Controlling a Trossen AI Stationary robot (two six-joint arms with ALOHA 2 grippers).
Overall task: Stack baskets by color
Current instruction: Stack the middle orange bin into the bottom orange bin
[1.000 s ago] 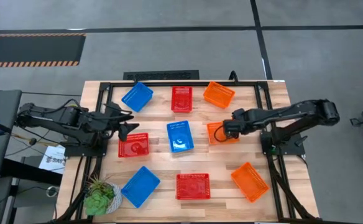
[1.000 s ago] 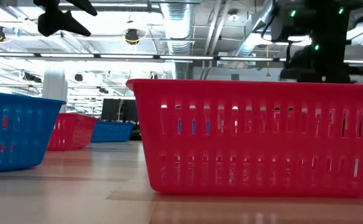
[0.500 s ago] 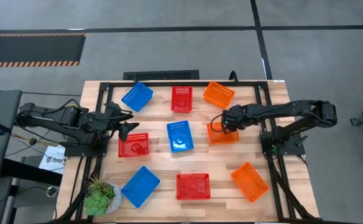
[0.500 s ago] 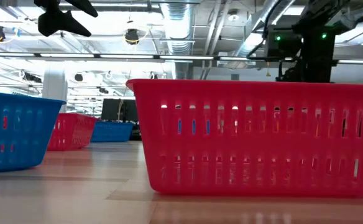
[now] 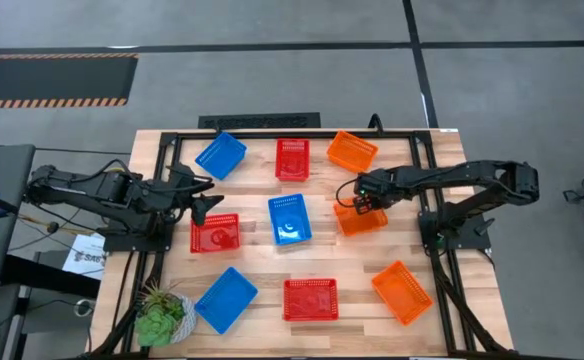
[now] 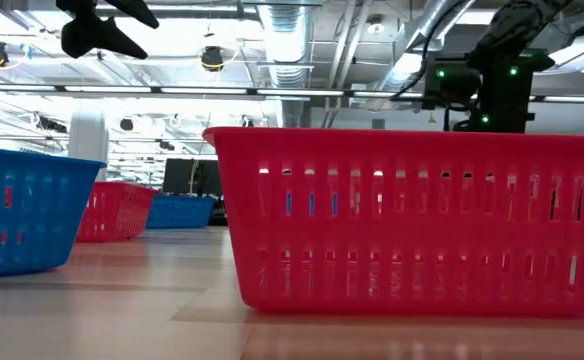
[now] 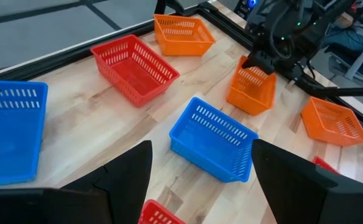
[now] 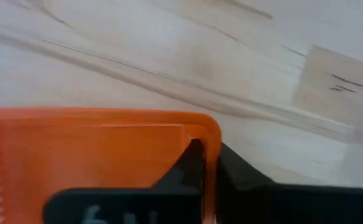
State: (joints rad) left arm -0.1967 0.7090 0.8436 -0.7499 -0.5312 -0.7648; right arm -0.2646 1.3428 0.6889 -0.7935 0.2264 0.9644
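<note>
Nearest the front edge, a blue basket (image 5: 225, 298), a red basket (image 5: 310, 299) and an orange basket (image 5: 402, 291) are sitting untouched, each alone. In the middle row, the right gripper (image 5: 357, 200) is pinching the rim of the middle orange basket (image 5: 362, 218); the right wrist view is showing its fingers (image 8: 231, 180) nearly closed with the thin orange wall between them. In the left wrist view that basket is tilting, one side seeming to be off the wood. Beside it a blue basket (image 5: 289, 219) and a red one (image 5: 215, 232) are lying flat, and the left gripper (image 5: 202, 202) is hovering spread open and empty just beside that red one. At the far edge, blue (image 5: 220, 155), red (image 5: 292, 158) and orange (image 5: 352, 151) baskets are waiting.

The step in hand looks like the first orange pick-up; nothing is stacked yet. Next, the grip probably needs to be holding firm while the basket is being carried over another orange one, squared up and lowered inside.
</note>
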